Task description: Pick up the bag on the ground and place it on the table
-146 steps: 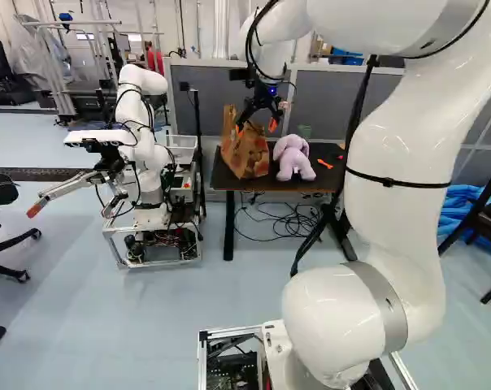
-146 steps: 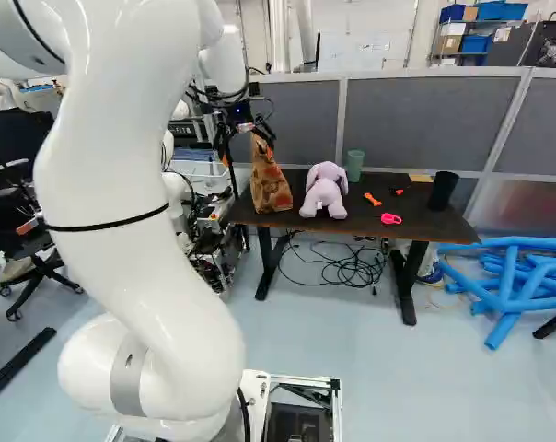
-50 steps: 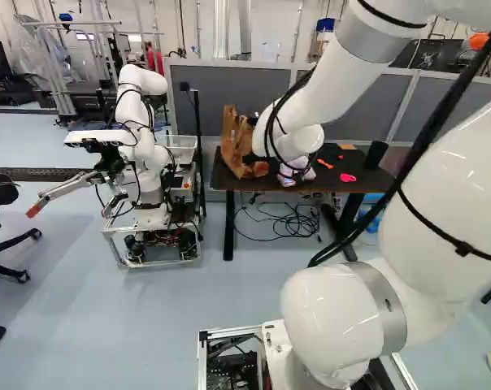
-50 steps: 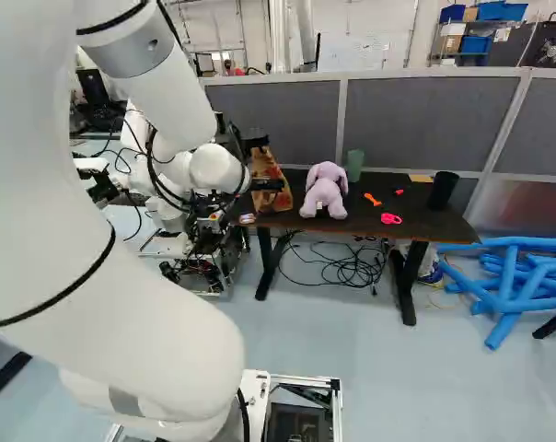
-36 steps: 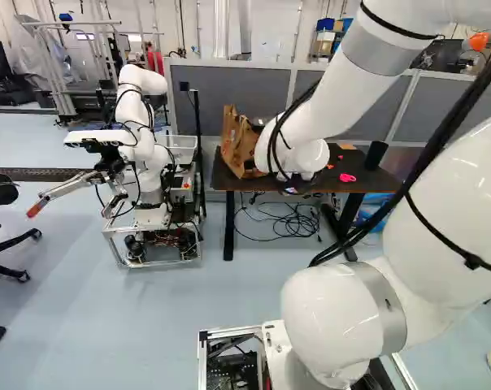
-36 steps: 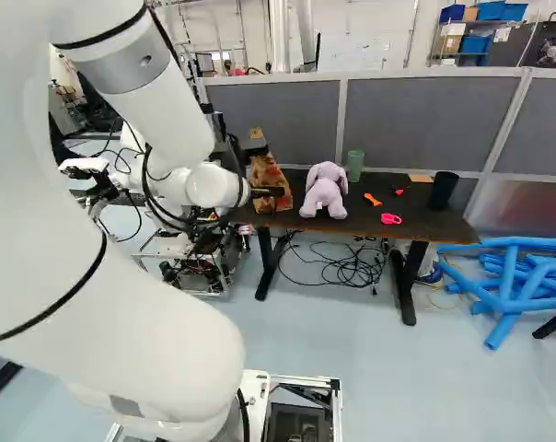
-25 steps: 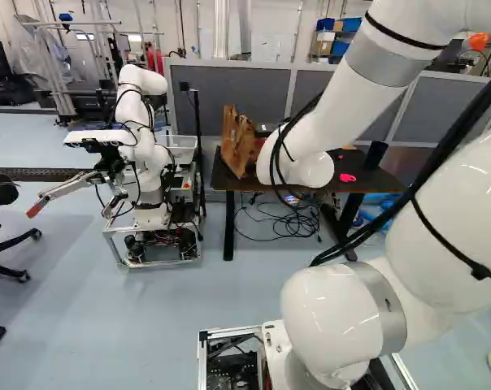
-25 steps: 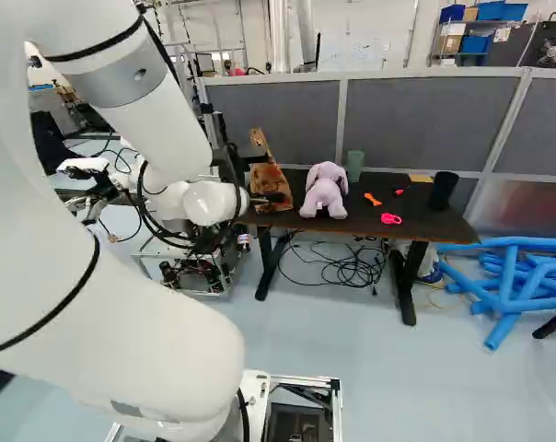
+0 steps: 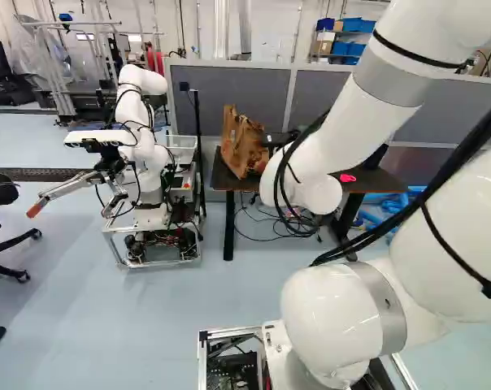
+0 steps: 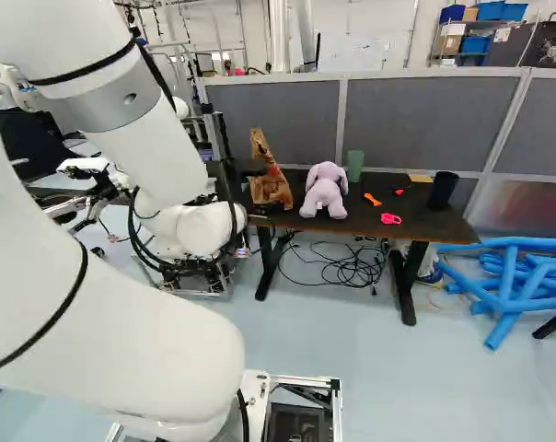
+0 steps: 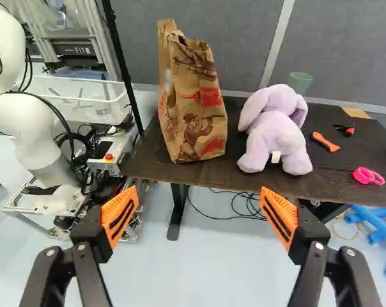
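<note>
My gripper (image 10: 249, 168) is mostly hidden behind the arm in the right base view, where a dark part shows beside the bag. The wrist view has the gripper (image 11: 199, 214) open, its orange pads far apart and nothing between them. Ahead of it, the brown paper bag (image 11: 194, 105) with red and dark print stands on the dark table (image 11: 212, 171), near its left end and apart from the fingers. Its top is crumpled and rises higher at one side. In the left base view the forearm covers much of the tabletop beside the bag (image 9: 241, 146).
A purple plush toy (image 11: 276, 131) sits beside the bag; a green cup (image 11: 300, 82), orange tool (image 11: 325, 142) and pink scissors (image 11: 368, 176) are also on the table. Another robot (image 9: 140, 146) stands left of the table. Cables (image 10: 338, 267) lie underneath; blue tubes (image 10: 508, 281) lie right.
The arm has swung away from above the bag and drawn back; lately its forearm slid lower in the left base view. The bag stays standing on the table. The base has not moved.
</note>
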